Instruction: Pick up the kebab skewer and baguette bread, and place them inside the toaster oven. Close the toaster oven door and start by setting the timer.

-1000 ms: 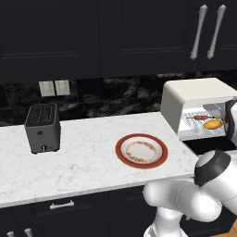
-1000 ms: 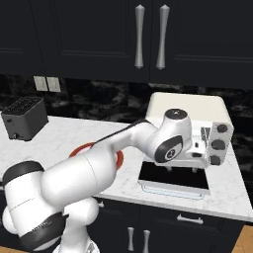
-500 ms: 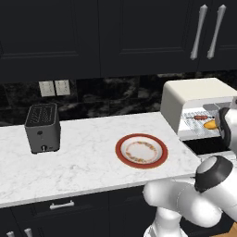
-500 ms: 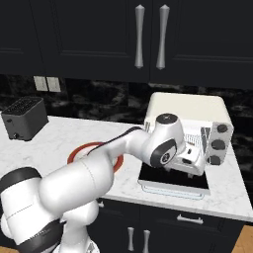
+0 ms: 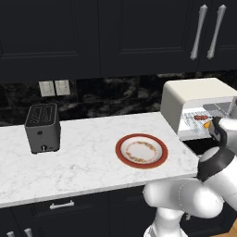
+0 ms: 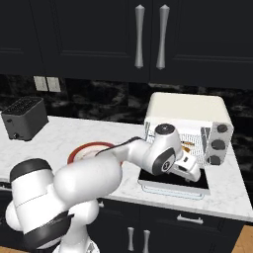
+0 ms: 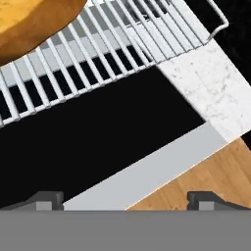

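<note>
With the kebab skewer (image 5: 200,117) and baguette bread (image 7: 29,22) on the toaster oven (image 6: 188,109) rack, the gripper (image 7: 125,198) hangs released and empty above the lowered toaster oven door (image 7: 93,147); closing it and setting the timer remain.

1. A black slot toaster (image 5: 42,128) stands at the left of the white marble counter (image 5: 83,162), near the back wall.
2. A red-rimmed patterned plate (image 5: 141,151) lies flat on the counter, well apart from the slot toaster and to its right.
3. Two pale wall outlets (image 5: 54,87) sit side by side on the dark marbled backsplash (image 5: 120,95), above the slot toaster.
4. Dark upper cabinets (image 5: 92,32) hang overhead, with two long silver handles (image 5: 207,31) at the right.
5. Dark lower drawers (image 5: 65,208) below the counter carry small silver pulls.
6. Wood flooring (image 7: 206,171) shows beside the counter's edge.
</note>
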### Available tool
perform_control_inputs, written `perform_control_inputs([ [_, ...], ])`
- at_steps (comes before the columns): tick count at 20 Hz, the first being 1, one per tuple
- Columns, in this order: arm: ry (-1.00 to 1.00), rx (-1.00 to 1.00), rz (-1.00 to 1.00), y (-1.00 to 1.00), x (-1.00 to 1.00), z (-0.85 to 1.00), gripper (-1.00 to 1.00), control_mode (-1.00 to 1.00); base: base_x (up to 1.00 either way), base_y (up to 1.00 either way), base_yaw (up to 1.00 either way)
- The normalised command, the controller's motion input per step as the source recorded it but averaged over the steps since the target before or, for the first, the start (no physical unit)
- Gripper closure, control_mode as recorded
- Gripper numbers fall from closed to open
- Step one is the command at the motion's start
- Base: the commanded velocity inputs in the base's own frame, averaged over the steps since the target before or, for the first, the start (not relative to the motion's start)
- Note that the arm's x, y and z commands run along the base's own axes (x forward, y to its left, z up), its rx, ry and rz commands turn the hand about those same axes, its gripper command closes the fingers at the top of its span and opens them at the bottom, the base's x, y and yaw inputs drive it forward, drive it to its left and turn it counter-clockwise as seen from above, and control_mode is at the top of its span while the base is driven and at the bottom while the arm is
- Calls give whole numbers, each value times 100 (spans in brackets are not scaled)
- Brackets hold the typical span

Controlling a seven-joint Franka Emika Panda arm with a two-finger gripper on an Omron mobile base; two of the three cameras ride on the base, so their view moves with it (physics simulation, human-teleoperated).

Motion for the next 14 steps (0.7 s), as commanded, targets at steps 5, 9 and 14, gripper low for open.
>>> perform_control_inputs([
  [5, -2, 0, -7, -13, 14, -38, -100, -100, 0, 0, 0],
  [9, -4, 0, -7, -14, 35, -31, -100, -100, 0, 0, 0],
  [14, -4, 0, -11, -30, 40, -9, -100, -100, 0, 0, 0],
])
